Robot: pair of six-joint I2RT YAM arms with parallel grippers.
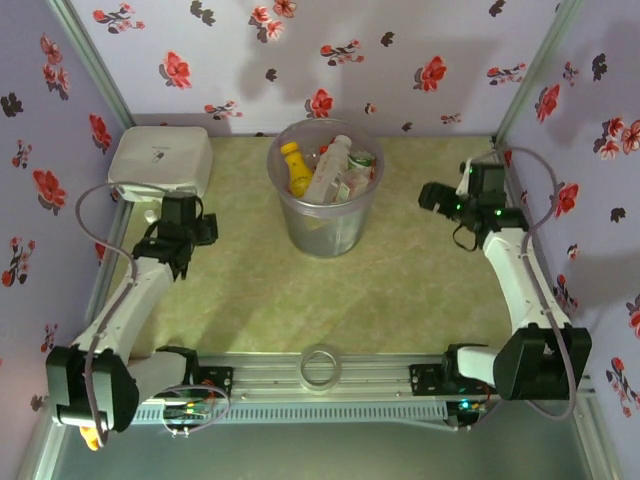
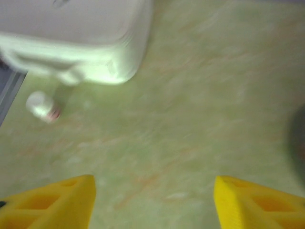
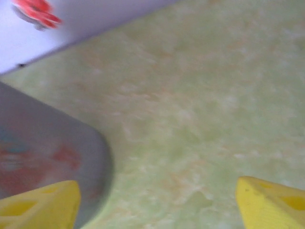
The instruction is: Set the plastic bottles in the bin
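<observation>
The bin (image 1: 322, 235) holds the plastic bottles (image 1: 328, 170), and the left gripper (image 2: 153, 191) and right gripper (image 3: 157, 193) gape empty, the left drawing back near the white-capped bottle (image 2: 42, 106) beside the white box (image 2: 86, 38).

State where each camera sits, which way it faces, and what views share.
Top external: above and behind the arms, looking down on the table; both arms, left hand and right hand show.
Left wrist: faces down at the white box and a small bottle; its yellow fingertips show.
Right wrist: faces down beside the bin; its yellow fingertips show.
Shared: the bin in top and right wrist; the white box in top and left wrist.
</observation>
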